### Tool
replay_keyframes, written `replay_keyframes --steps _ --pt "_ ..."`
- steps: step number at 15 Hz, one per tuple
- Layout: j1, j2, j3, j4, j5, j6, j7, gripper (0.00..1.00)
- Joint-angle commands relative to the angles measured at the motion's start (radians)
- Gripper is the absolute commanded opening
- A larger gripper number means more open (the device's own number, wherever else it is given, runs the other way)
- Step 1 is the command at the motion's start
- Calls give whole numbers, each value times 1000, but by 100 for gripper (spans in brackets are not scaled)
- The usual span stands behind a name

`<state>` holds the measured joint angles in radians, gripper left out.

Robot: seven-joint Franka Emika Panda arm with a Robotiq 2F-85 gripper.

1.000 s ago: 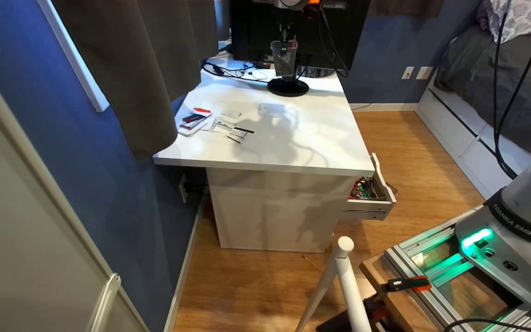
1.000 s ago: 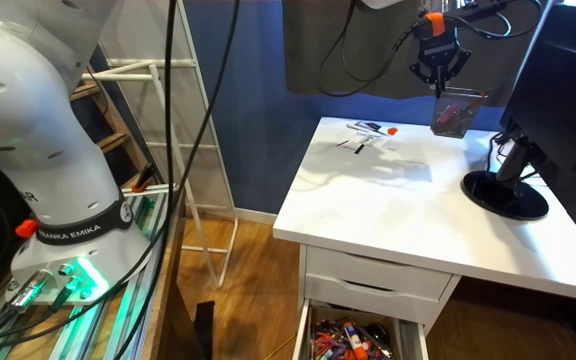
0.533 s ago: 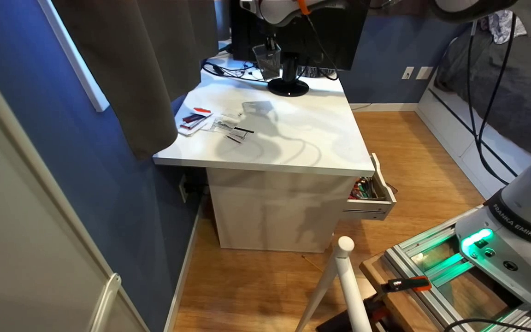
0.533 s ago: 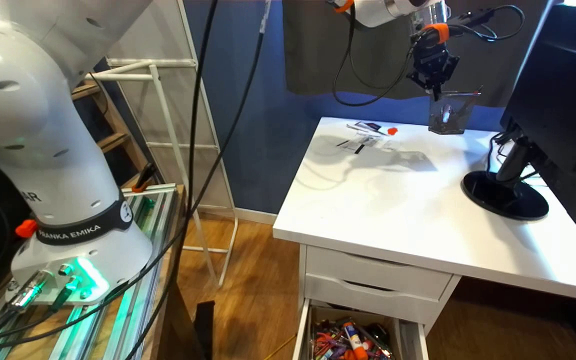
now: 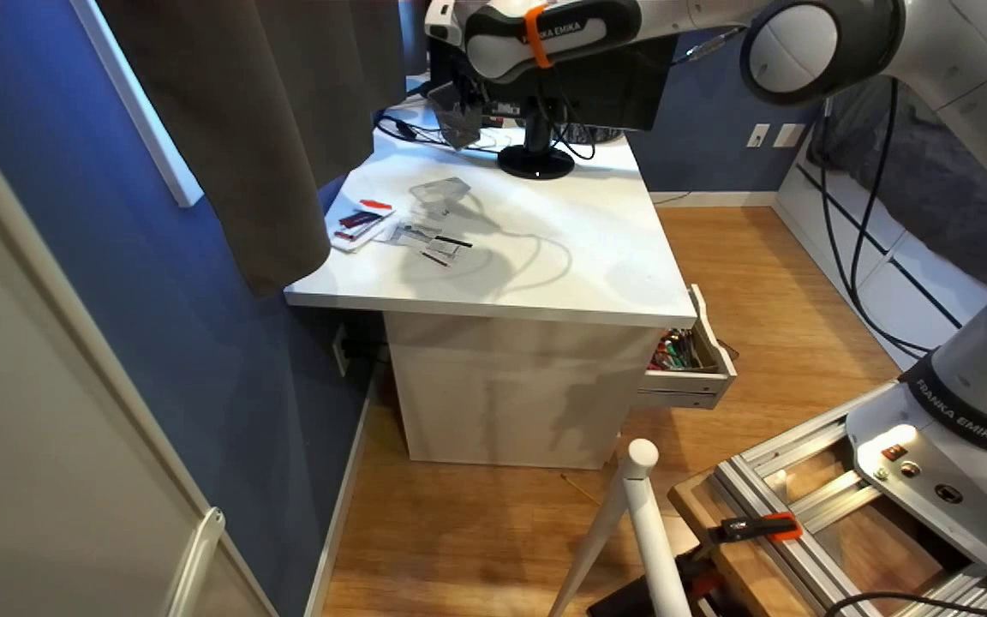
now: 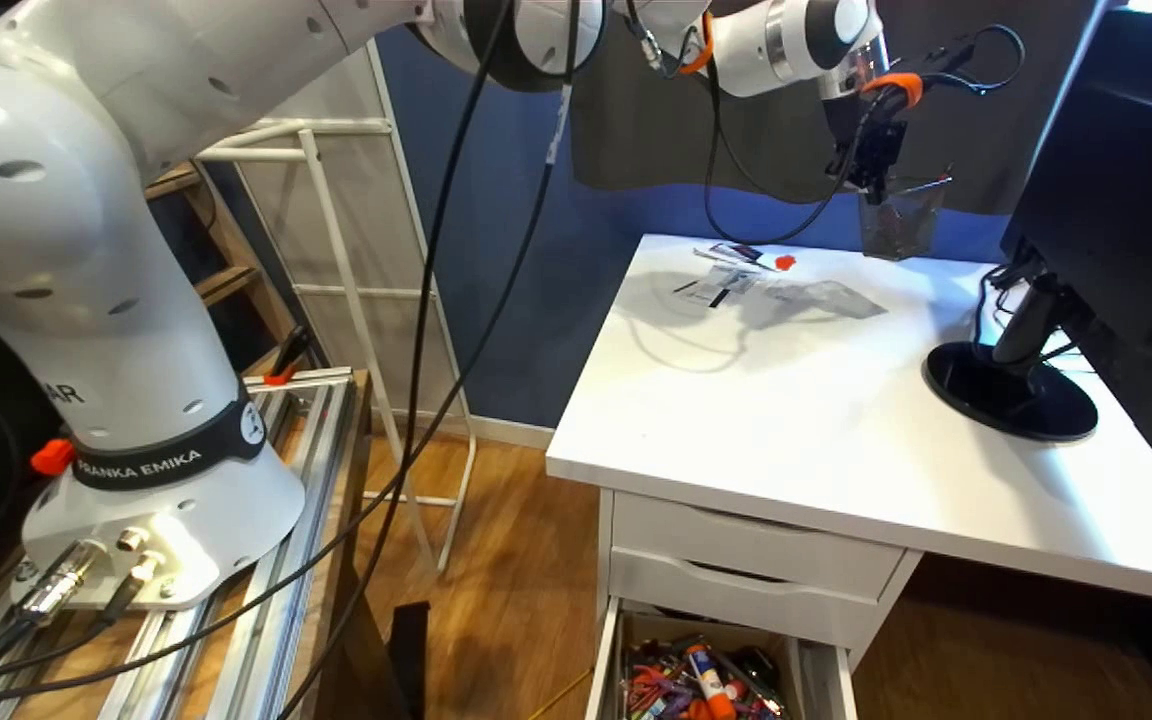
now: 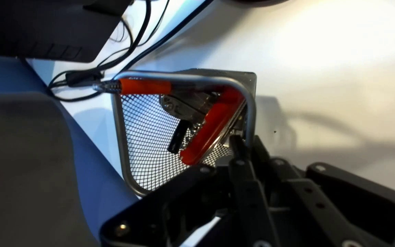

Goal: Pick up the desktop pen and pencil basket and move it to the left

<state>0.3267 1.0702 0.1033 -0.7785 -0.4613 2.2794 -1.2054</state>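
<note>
The claw (image 7: pixel 246 141) is clenched on the wire rim (image 7: pixel 251 115) of the pen basket (image 7: pixel 149 137), pinching one side of it, so the whole load hangs from a single edge and could well swing; slow, smooth travel suits this carry. Inside the mesh lie a red object (image 7: pixel 214 123) and a small black piece (image 7: pixel 178 136), and an orange-gripped pen (image 7: pixel 145 86) pokes its tip out past the rim: my guess is that it would slip first, so avoid tilting. The basket is up in the air, its shadow (image 5: pixel 442 190) lying apart from it on the desk (image 6: pixel 786 440) in both exterior views. Black cables (image 7: pixel 81 78) show just beside it in the wrist view; how far below, I cannot tell. If left means toward the curtain (image 5: pixel 279 128), little sideways travel seems needed; better to check that the whole base will land on the desk, then lower it flat and let go only once supported, away from the monitor (image 6: pixel 1126 230) and the scattered papers (image 5: pixel 384 230).
</note>
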Motion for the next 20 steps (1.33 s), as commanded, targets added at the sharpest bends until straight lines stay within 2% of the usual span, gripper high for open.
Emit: replay_keyframes --steps 1,5,8,15,20 --pt "-16 101 54 138 99 90 -190 2" --pt "-39 156 133 185 239 89 -380 2" --pt "-39 185 143 219 301 46 -463 2" --pt "-17 235 98 293 314 -70 -520 2" --pt "-29 241 119 281 285 -66 -544 2"
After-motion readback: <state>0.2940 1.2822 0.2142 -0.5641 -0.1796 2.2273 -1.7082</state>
